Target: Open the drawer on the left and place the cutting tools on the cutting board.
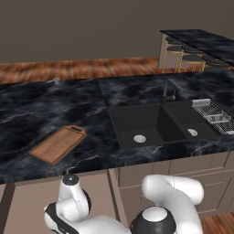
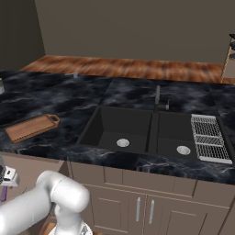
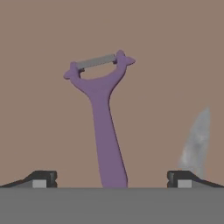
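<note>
So the gripper (image 3: 112, 179) is seen spread wide in the hand view, one dark fingertip (image 3: 41, 179) low at the left and the other low at the right, nothing clamped between them and nothing touched as far as can be told; the purple peeler (image 3: 103, 122) is lined up right in the gap, handle end nearest the camera and the Y-shaped head with its silver blade strip pointing away, laid flat on the taupe floor of the drawer (image 3: 43, 96); just beside the right fingertip a short silver knife blade (image 3: 195, 142) is seen, a bit blurry, its handle cut off at the bottom edge so it can't be made out; peeler and blade are kept apart, not touching. In the base views the cutting board (image 1: 58, 144) is found on the black marble counter (image 1: 55, 105) near its front edge, left of the double sink (image 1: 157, 125), angled with its notched handle end toward the back right; nothing is set on it; a wire rack (image 2: 209, 137) is seen over the right side of the sink, with a dark faucet (image 2: 158, 98) behind the basins.
</note>
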Available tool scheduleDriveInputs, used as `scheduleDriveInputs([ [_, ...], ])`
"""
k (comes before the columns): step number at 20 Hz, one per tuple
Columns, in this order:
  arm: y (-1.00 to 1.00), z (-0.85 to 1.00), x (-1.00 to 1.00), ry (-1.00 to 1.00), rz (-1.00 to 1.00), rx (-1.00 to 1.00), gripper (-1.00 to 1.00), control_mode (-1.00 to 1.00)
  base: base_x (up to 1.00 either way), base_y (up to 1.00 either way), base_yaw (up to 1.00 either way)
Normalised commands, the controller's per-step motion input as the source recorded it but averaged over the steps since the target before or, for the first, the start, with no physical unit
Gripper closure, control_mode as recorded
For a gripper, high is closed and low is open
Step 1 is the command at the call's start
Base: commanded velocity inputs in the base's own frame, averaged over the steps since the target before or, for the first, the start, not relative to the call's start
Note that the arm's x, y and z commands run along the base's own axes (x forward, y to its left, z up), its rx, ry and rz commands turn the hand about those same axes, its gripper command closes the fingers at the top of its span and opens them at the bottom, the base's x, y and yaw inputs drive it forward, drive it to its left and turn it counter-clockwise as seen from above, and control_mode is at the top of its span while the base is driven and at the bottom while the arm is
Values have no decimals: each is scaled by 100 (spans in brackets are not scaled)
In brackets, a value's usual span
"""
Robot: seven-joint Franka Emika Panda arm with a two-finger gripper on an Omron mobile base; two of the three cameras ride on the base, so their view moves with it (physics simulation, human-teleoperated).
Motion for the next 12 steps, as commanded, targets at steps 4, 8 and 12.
scheduleDriveInputs([
  [4,3,-27,0,0,0,0,-100,-100,0,0,0],
  [8,0,-31,0,0,0,0,-100,-100,0,0,0],
  [12,0,-32,1,1,0,0,-100,-100,0,0,0],
])
